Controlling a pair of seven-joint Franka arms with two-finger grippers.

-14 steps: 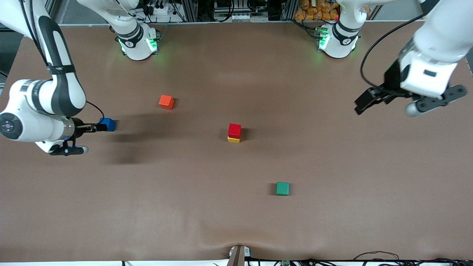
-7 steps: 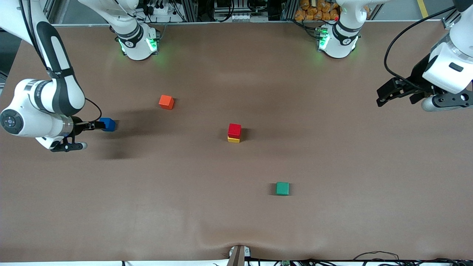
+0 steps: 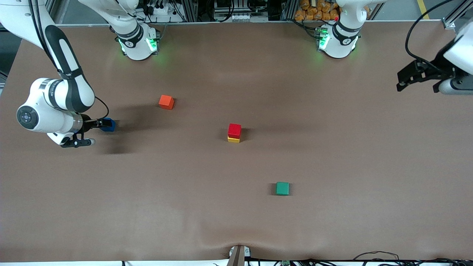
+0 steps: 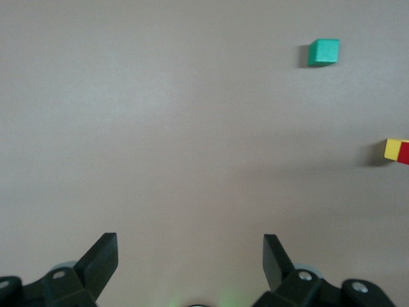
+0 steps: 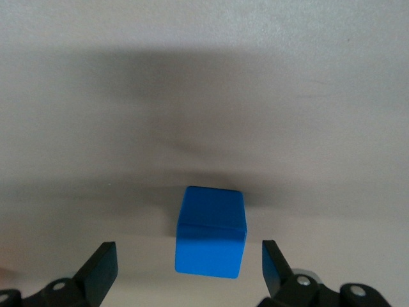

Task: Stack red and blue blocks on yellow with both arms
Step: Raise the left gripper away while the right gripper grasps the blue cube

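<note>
Five small matte cubes: one blue (image 3: 108,125), one crimson red (image 3: 234,130), one yellow (image 3: 233,139), one orange-red (image 3: 166,102), one green (image 3: 282,188).

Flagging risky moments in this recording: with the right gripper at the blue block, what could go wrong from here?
1. The right gripper is open above the blue block, which is not yet between the fingers; closing might twist or nudge it.
2. The red block on the yellow block looks slightly offset, so adding blue could topple the stack.
</note>
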